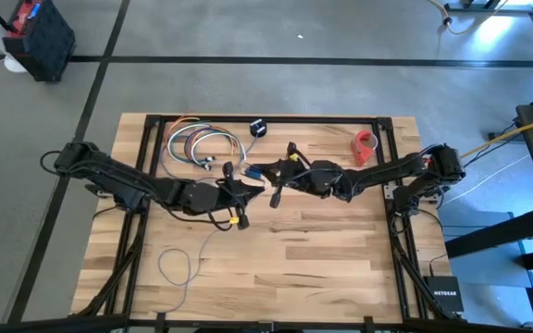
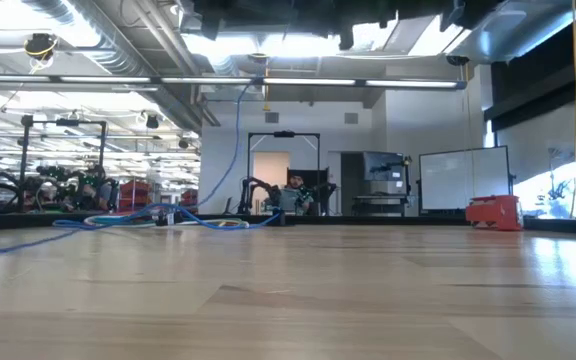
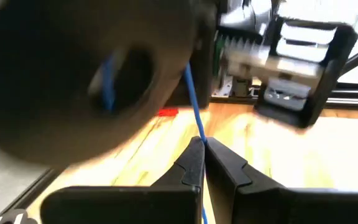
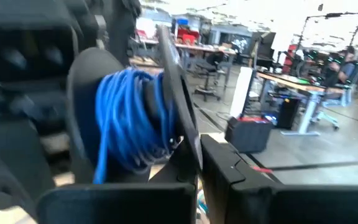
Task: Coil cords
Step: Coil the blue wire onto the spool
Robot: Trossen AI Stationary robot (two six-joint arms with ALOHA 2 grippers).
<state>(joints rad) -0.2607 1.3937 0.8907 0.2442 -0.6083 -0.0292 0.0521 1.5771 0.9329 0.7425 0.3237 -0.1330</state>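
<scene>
The cord is thin and blue. Part of it is wound on a black two-flanged spool (image 4: 129, 118), also seen as the spool (image 1: 252, 172) in the high view, held above the table's middle. My right gripper (image 4: 197, 146) is shut on that spool and comes in from the table's right (image 1: 276, 183). My left gripper (image 3: 202, 146), just on the near side of it (image 1: 246, 191), is shut on the cord beside the spool. The loose rest of the cord (image 1: 178, 266) lies in slack loops on the near left of the table. In the low view the cord (image 2: 236, 130) rises from the table. My left gripper pinches one strand of the cord (image 3: 197, 127) between its two fingertips, coming roughly level from the table's left. From the fingers the strand runs straight to the spool (image 3: 110, 81); the rest trails below the fingers. My right gripper pinches the rim of one spool flange (image 4: 184, 140) between its two fingers, coming roughly level from the table's right. The spool is lifted clear of the table, its wound cord beside the fingers.
A bundle of multicoloured looped wires (image 1: 202, 146) lies at the far left. A separate black disc (image 1: 259, 128) sits at the far edge and a red roll (image 1: 366, 145) at the far right. The near half of the wooden table (image 1: 322, 268) holds only the cord's loops.
</scene>
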